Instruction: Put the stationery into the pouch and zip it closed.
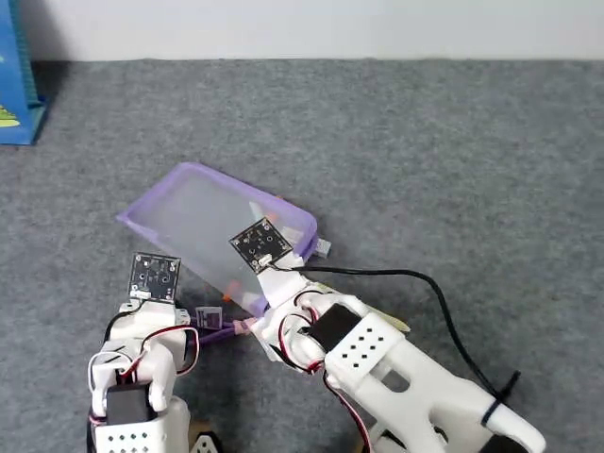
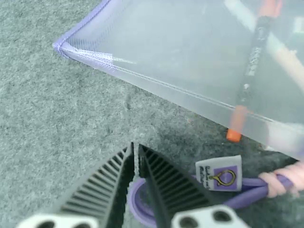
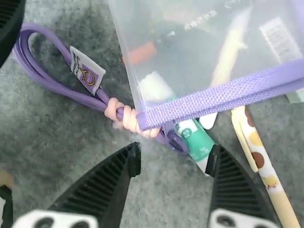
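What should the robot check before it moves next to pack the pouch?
1. Left claw grips the purple strap: not ok, it is shut on nothing.
2. Right claw ready to grab: ok, open above the pouch's corner.
3. All stationery inside the pouch: not ok, a spotted pen lies outside on the carpet.
4. Green and white stick tucked in: not ok, it pokes out past the zip edge.
5. Zip edge closed: cannot tell.
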Motion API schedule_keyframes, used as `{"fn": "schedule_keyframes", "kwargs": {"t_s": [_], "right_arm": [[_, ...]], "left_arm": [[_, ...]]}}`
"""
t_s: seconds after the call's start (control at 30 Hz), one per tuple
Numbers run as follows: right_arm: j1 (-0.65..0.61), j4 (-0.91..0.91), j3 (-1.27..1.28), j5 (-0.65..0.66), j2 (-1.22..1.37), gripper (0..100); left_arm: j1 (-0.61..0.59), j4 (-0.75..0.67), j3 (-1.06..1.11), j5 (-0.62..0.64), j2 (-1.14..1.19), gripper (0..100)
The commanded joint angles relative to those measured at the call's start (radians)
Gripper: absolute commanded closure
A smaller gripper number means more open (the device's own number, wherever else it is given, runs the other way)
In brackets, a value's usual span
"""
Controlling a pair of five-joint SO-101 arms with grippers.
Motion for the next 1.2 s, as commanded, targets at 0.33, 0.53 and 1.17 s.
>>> {"fn": "schedule_keyframes", "kwargs": {"t_s": [0.33, 0.53, 1.17], "right_arm": [[0.002, -0.196, -0.08, -0.011, 0.325, 86.5], [0.059, -0.185, -0.097, 0.014, 0.286, 98.1], [0.134, 0.177, -0.1, 0.325, -0.202, 98.5]], "left_arm": [[-0.006, 0.008, -0.012, -0.002, -0.012, 99], [-0.006, 0.008, -0.012, -0.002, -0.012, 99], [-0.006, 0.008, -0.012, -0.002, -0.012, 99]]}}
